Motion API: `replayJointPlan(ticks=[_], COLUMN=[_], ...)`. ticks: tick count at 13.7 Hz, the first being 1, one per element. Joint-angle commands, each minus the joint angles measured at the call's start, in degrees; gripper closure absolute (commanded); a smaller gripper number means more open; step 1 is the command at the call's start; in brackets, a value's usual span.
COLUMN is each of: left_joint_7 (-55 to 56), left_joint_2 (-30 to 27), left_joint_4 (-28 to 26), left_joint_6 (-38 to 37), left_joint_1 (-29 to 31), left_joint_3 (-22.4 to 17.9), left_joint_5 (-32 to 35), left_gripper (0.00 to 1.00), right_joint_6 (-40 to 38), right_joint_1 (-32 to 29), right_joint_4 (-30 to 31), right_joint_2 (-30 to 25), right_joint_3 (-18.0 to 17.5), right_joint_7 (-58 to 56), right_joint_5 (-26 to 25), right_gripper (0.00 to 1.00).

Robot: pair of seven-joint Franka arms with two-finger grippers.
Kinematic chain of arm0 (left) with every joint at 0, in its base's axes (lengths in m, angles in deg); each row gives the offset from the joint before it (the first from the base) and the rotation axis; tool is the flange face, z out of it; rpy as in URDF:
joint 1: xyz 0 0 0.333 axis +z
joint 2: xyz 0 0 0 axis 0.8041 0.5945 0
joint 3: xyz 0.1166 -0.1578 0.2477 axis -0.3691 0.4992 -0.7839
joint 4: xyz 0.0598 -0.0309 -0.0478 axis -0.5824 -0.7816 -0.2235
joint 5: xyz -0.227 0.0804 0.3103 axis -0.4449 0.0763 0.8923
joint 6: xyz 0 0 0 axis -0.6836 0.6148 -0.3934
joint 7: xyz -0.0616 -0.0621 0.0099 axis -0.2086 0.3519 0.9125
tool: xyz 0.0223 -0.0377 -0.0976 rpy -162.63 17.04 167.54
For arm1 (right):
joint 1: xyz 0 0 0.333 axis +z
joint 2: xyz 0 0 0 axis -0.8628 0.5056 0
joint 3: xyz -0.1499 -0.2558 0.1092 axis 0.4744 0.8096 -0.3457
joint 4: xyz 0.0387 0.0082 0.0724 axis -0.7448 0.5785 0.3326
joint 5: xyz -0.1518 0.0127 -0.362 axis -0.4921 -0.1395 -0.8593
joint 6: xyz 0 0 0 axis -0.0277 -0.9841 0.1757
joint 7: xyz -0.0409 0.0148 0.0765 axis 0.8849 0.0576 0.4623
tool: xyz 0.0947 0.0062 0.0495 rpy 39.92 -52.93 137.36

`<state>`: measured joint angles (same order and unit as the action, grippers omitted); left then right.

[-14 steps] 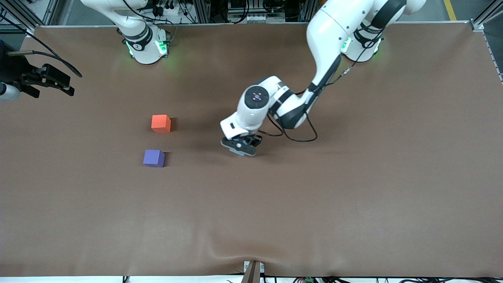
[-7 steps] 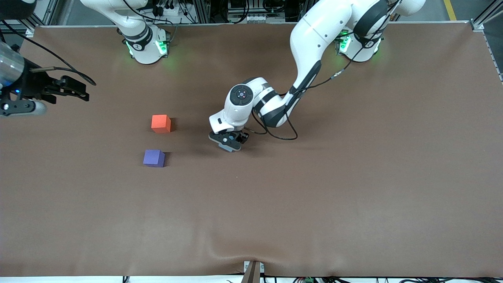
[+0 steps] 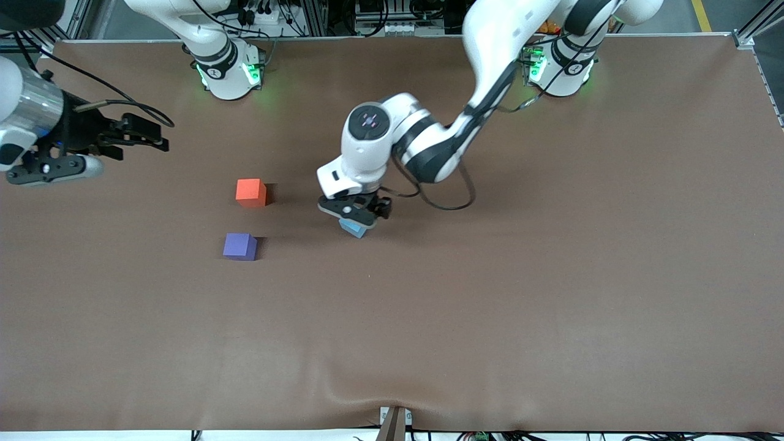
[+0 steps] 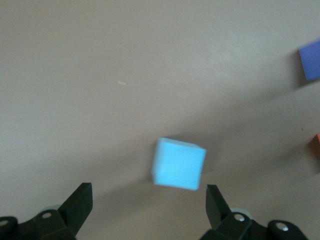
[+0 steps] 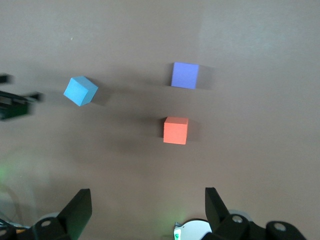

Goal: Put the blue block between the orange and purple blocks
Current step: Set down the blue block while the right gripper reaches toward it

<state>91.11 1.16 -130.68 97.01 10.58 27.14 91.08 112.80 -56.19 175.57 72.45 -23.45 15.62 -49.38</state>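
The blue block (image 3: 353,229) lies on the brown table, tilted, toward the left arm's end from the other two cubes. My left gripper (image 3: 356,212) hangs open well above it; in the left wrist view the block (image 4: 179,163) lies past the spread fingers, and the gripper (image 4: 148,194) touches nothing. The orange block (image 3: 250,192) and the purple block (image 3: 239,246) sit apart, purple nearer the front camera. My right gripper (image 3: 158,133) is open and empty, in the air over the table's right-arm end. The right wrist view shows the blue block (image 5: 80,91), the orange block (image 5: 175,130) and the purple block (image 5: 185,75).
The brown table cloth (image 3: 490,306) bears nothing but the three cubes. The left arm's forearm and cable (image 3: 441,159) stretch over the table's middle. The two arm bases (image 3: 226,67) stand at the table's edge farthest from the front camera.
My left gripper moved toward the right arm's end, then rose; the blue block now shows on the table below it. My right gripper moved in over the table.
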Motion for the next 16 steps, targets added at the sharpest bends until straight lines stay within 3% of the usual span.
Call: replayJointPlan(ticks=[1, 4, 7, 11, 13, 16], left_joint_7=[-0.16, -0.17, -2.7, -7.46, -8.34, -8.43], left_joint_2=[-11.29, -19.03, -25.98, -34.94, -37.76, -38.57], left_joint_4=[-3.86, -3.68, -5.52, -13.68, -17.73, -18.62], left_joint_6=[-12.18, -24.94, -32.87, -32.89, -32.45, -30.87], left_joint_1=[8.54, 20.66, 30.95, 41.08, 41.54, 43.28], left_joint_3=[0.29, 0.37, 0.37, 0.81, 0.64, 0.37], left_joint_5=[0.27, 0.71, 1.15, 1.15, 1.24, 1.24], left_gripper=[0.0, 0.0, 0.0, 0.0, 0.0, 0.0], right_joint_6=[2.06, 7.94, 14.0, 24.83, 27.37, 35.78], right_joint_1=[3.14, 6.13, 10.16, 17.73, 19.84, 20.73], right_joint_4=[-0.06, 0.03, 0.64, 4.5, 4.68, 9.58], right_joint_2=[1.44, 5.48, 9.61, 14.89, 17.96, 20.87], right_joint_3=[-2.65, -7.4, -10.74, -10.84, -10.93, -10.84], right_joint_7=[8.62, 15.5, 19.36, 31.39, 38.86, 48.18], right_joint_5=[1.03, 1.03, 0.77, -2.47, -4.5, -4.68], right_gripper=[0.0, 0.0, 0.0, 0.0, 0.0, 0.0])
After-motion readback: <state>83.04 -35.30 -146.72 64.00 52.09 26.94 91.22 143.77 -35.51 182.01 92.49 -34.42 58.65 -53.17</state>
